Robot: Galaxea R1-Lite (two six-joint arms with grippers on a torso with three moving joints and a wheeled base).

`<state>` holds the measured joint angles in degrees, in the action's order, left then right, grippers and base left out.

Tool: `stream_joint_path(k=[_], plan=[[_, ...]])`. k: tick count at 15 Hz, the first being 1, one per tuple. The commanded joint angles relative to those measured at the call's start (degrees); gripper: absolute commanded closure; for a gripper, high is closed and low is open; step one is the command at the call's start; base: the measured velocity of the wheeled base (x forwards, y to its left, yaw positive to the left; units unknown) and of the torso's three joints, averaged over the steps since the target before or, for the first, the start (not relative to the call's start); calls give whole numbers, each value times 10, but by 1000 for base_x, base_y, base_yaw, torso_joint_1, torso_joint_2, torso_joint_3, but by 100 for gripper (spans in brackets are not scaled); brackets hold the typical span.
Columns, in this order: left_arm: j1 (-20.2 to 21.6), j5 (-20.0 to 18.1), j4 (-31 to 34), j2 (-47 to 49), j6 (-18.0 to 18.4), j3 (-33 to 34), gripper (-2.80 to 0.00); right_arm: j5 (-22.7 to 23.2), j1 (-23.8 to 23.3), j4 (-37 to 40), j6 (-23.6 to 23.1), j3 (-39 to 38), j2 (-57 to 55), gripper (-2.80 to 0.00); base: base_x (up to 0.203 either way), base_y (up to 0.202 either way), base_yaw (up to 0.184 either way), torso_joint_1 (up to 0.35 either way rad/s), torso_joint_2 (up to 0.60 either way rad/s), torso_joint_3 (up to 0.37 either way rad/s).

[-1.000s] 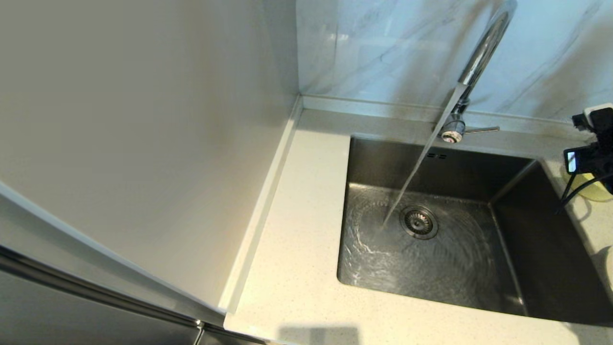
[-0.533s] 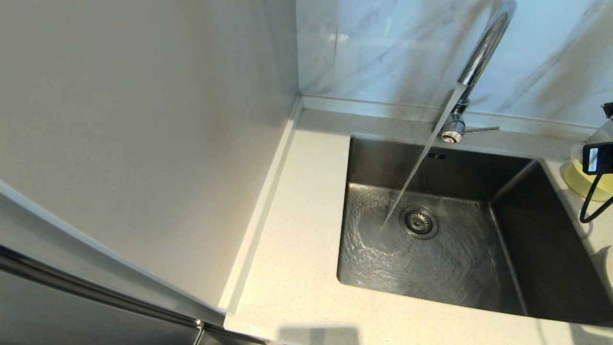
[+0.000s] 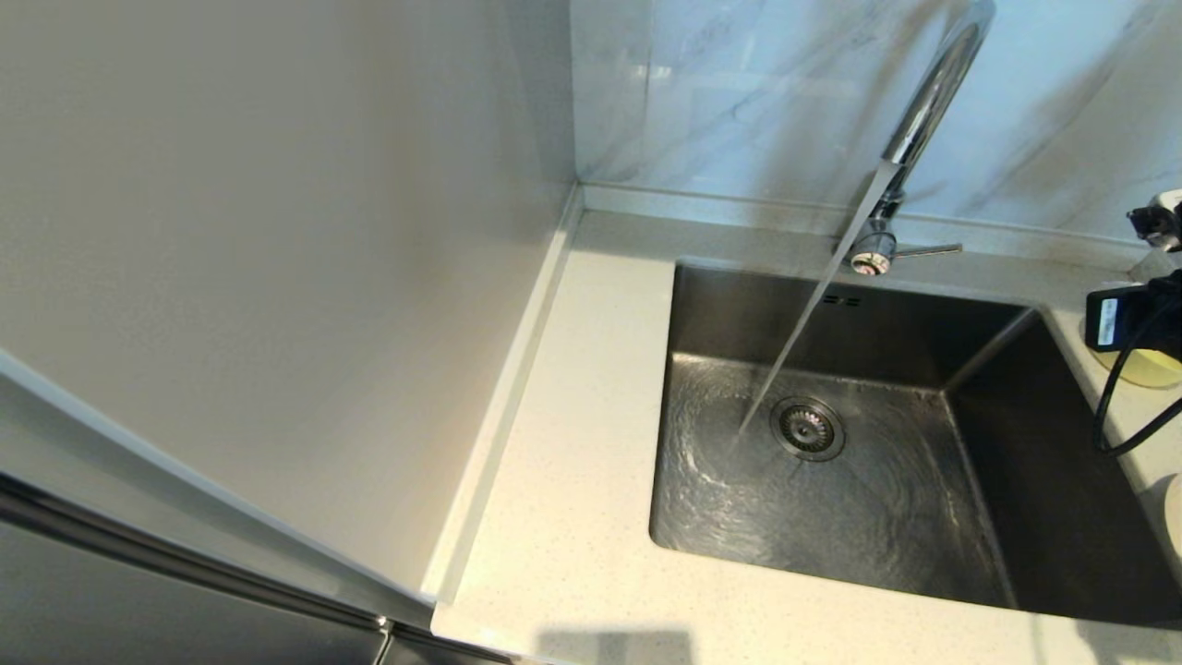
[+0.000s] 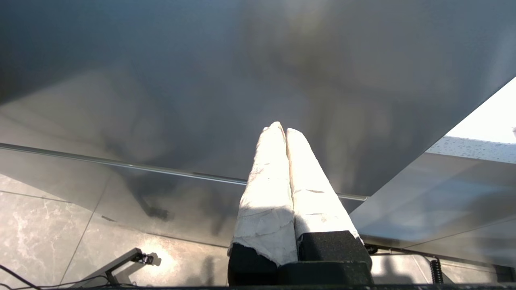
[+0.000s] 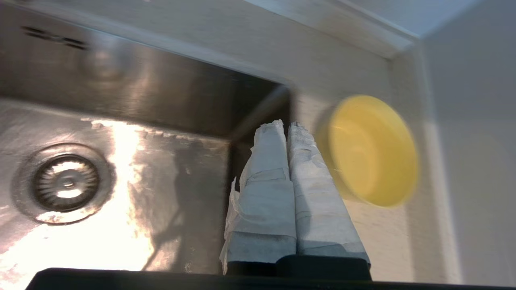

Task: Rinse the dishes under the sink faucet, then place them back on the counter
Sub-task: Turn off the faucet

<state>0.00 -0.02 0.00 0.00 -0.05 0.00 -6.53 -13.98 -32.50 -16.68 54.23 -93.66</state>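
Water runs from the chrome sink faucet [image 3: 928, 102] into the steel basin [image 3: 1034, 480]. The pale-yellow bowl [image 5: 371, 153] sits upright on the counter [image 5: 387, 241] just beyond the basin's right back corner; in the head view the bowl [image 3: 1150, 371] is mostly covered by my right arm [image 3: 1131, 314]. My right gripper [image 5: 284, 124] is shut and holds nothing, its tips over the basin corner just beside the bowl. A cream rim at the right edge may be the plate [image 3: 1175, 517]. The chopsticks are out of view. My left gripper [image 4: 281, 128] is shut and empty, parked low.
The round drain strainer [image 3: 808, 428] lies in the wet basin floor. The faucet's side lever [image 3: 928, 249] points right. A broad strip of counter [image 3: 572, 462] runs left of the sink, bounded by a tall pale side panel [image 3: 277, 277]. The marble wall [image 3: 739, 83] stands behind.
My right arm swung out towards the right edge and has come back a little leftward, covering more of the bowl again. Water keeps running. The left arm has not moved.
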Motion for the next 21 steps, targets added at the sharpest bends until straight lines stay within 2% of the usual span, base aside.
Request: stream_joint_path(k=[1, 4, 6, 9, 13, 21], plan=[[0, 0, 0, 0, 0, 0, 0, -2, 35, -6, -1, -14, 2, 0, 0, 0, 0, 0, 0, 0], [0, 0, 0, 0, 0, 0, 0, -13, 108, -28, 9, -25, -9, 0, 0, 0, 0, 0, 0, 0], [0, 0, 0, 0, 0, 0, 0, -20, 137, -49, 18, -18, -31, 0, 0, 0, 0, 0, 0, 0], [0, 0, 0, 0, 0, 0, 0, -48, 146, -73, 25, -8, -68, 0, 0, 0, 0, 0, 0, 0], [0, 0, 0, 0, 0, 0, 0, -91, 153, -174, 39, 8, -112, 0, 0, 0, 0, 0, 0, 0], [0, 0, 0, 0, 0, 0, 0, -95, 166, -197, 39, 30, -126, 0, 0, 0, 0, 0, 0, 0]])
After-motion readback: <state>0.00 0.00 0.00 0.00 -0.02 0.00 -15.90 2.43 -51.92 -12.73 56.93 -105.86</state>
